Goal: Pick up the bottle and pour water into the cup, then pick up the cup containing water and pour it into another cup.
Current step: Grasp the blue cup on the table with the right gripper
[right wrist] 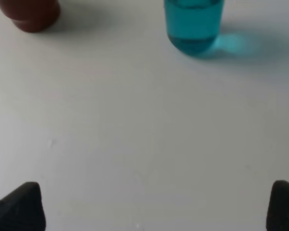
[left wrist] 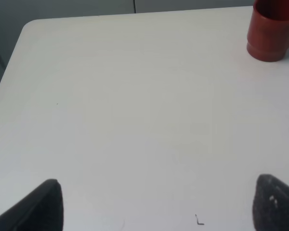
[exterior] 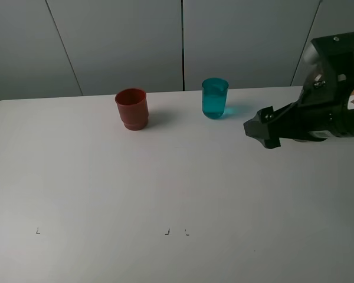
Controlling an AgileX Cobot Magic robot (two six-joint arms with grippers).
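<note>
The right gripper [exterior: 263, 127] sits closest to the lens, its black fingertips spread wide apart with nothing between them. It hovers well above the white table [exterior: 165, 194], pointing towards the cup [exterior: 215, 98] but stopping short of it. The left gripper [left wrist: 159, 207] is also open and empty, over bare tabletop on its own side, with another cup [left wrist: 271, 32] far ahead of it. The bottle shows in none of the views, so where it stands cannot be told. With the bottle out of the picture and the teal cup seeming to carry liquid, the step in hand looks like the second one – taking up the filled cup. The next move calls for the right gripper to advance until its fingers straddle the tumbler's sides, then close gently and level so nothing slops out. The cup stands upright near the back edge of the table. It is translucent teal-blue with smooth tapered walls, a deeper tint in its lower body and a bright teal glow cast on the table beside it. The red-brown cup stands upright to its left – well apart, with a stepped base.
</note>
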